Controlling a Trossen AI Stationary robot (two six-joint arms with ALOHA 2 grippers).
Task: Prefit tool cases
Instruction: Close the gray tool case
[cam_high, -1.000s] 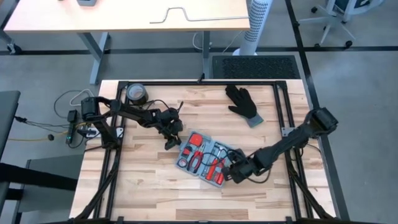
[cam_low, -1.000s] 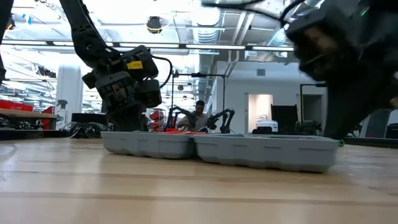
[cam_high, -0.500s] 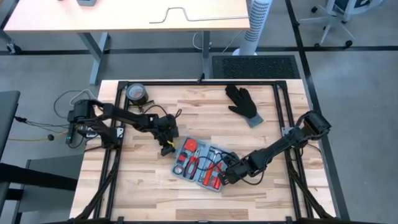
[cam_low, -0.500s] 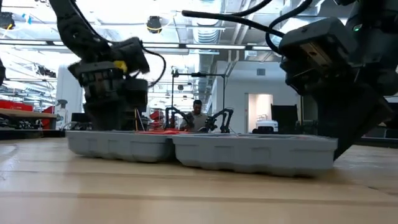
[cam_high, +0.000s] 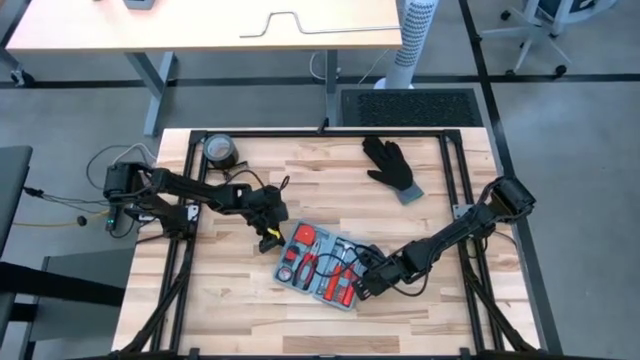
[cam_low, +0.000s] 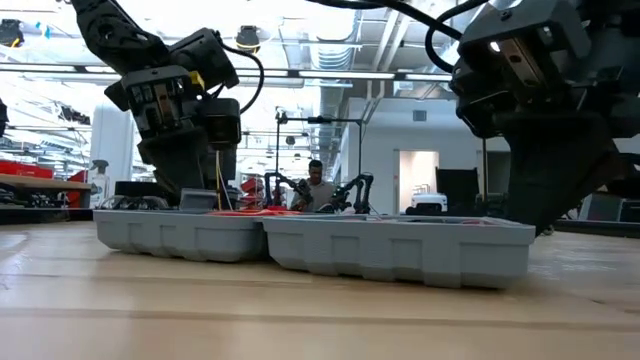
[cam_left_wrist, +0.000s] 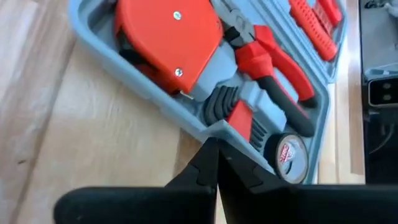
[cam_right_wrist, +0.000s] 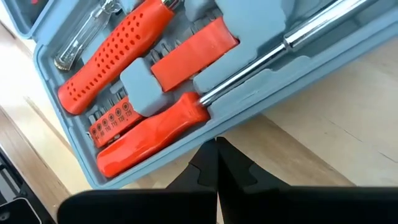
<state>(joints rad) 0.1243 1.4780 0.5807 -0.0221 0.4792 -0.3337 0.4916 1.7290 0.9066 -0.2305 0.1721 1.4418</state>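
The blue-grey tool case (cam_high: 320, 265) lies open and flat on the wooden table, both halves resting on their bottoms (cam_low: 310, 240). Its recesses hold red-handled tools: a tape measure (cam_left_wrist: 165, 37), pliers (cam_left_wrist: 273, 62) and screwdrivers (cam_right_wrist: 118, 56). My left gripper (cam_high: 268, 238) is shut at the case's left end. My right gripper (cam_high: 365, 285) is shut at the case's near right corner. In the low view my left gripper (cam_low: 185, 150) stands behind the case's left half and my right gripper (cam_low: 545, 150) behind its right end. My left gripper meets the case's outer rim (cam_left_wrist: 200, 129) at the left end with its shut fingertips (cam_left_wrist: 211, 155), slanting down from the table's left side. The case lies flat on the table. My right gripper sets its shut fingertips (cam_right_wrist: 216, 155) against the outer wall (cam_right_wrist: 249, 121) of the case's right half, coming low from the table's near right side. The case stays flat on the table.
A black glove (cam_high: 392, 167) lies at the far right of the table and a dark tape roll (cam_high: 218, 152) at the far left corner. A black frame rail (cam_high: 330, 132) runs along the table's edges. Bare wood shows along the near edge.
The open case has slid along the table toward the left and near edges, staying flat. My right gripper has followed it the same way at its right end. My left gripper has moved toward the near edge, down beside the case's left end.
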